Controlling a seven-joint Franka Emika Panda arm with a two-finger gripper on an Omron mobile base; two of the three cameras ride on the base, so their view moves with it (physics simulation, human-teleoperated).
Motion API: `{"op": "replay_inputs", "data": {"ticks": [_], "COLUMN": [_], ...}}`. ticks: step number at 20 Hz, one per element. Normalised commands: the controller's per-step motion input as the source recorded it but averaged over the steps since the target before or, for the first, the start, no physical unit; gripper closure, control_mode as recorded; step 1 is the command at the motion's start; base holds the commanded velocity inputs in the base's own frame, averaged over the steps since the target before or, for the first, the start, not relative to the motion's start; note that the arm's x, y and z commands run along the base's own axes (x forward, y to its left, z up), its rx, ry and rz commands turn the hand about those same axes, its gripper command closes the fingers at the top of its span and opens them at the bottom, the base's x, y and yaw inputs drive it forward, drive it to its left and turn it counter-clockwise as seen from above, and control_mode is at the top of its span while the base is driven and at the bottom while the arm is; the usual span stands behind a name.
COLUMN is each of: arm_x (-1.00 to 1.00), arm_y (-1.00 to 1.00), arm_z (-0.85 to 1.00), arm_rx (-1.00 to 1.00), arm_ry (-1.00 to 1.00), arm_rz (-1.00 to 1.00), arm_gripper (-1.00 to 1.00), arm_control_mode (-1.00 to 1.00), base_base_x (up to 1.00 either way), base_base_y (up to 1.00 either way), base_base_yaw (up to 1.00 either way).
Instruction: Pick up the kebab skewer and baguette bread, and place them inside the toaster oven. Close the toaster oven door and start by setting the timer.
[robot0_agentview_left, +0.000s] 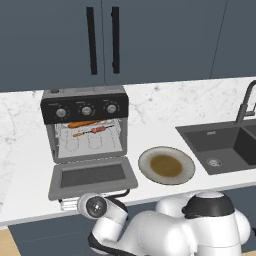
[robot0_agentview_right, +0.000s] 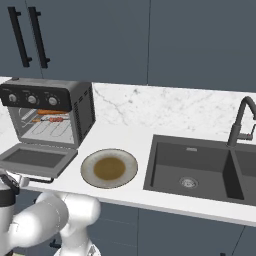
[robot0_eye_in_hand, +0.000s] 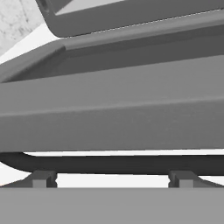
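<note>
Nearest the robot, the gripper sits low at the counter's front edge, right up against the black bar handle of the toaster oven door. Its fingers stand wide apart, one to each side, and grip nothing. The door hangs fully open, lying flat over the counter edge. Beside it sits an empty plate with a brown centre. Behind the door, inside the toaster oven, the baguette bread and the kebab skewer already lie on the wire rack, the loaf just behind the skewer. So loading looks finished; what remains, by my reading, is lifting the door shut and turning the timer knob.
</note>
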Motion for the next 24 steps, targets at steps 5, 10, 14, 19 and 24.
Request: {"op": "replay_inputs", "data": {"ticks": [5,10,14,19,24], "arm_x": [0.21,0.18,-0.02,-0.20,-0.22], "arm_y": [0.00,0.00,-0.01,-0.01,-0.02], "arm_z": [-0.33,-0.33,-0.35,-0.33,-0.32], "arm_rx": [0.00,0.00,0.00,0.00,0.00], "arm_ry": [-0.01,0.00,0.00,-0.01,0.00], "arm_rz": [0.00,0.00,0.02,0.07,0.06], "arm_gripper": [-1.00,-1.00,-1.00,-1.00,-1.00], "arm_control_mode": [-1.00,-1.00,-1.00,-1.00,-1.00], "base_base_x": [0.00,0.00,0.00,0.00,0.00], "base_base_y": [0.00,0.00,0.00,0.00,0.00], "base_base_yaw": [0.00,0.00,0.00,0.00,0.00]}}
